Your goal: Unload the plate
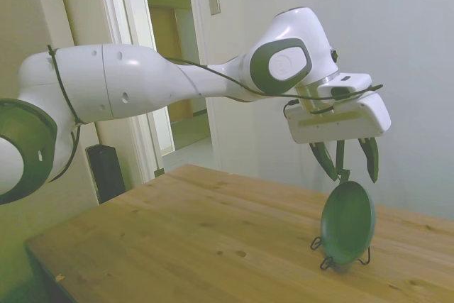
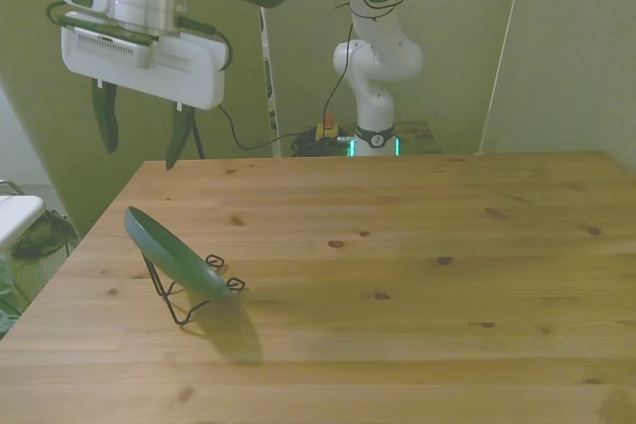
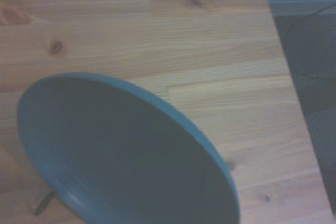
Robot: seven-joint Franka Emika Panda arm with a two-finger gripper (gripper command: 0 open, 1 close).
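Hovering above the plate (image 1: pixel 347 222) — fingers (image 2: pixel 104 126) spread.

This looks like a robotics lab set up in a plain office-type room; a white robot arm (image 1: pixel 142 90) is mounted behind a bare wooden table (image 2: pixel 417 275), with cables (image 2: pixel 248 136) trailing on the floor by its base (image 2: pixel 374 136), where green lights glow. The walls (image 1: pixel 411 47) are plain and unadorned; an open doorway (image 1: pixel 174 62) leads to a corridor, a wall switch plate (image 1: pixel 213 2) sits beside it, and a dark speaker-like box (image 1: pixel 106 169) stands on the floor
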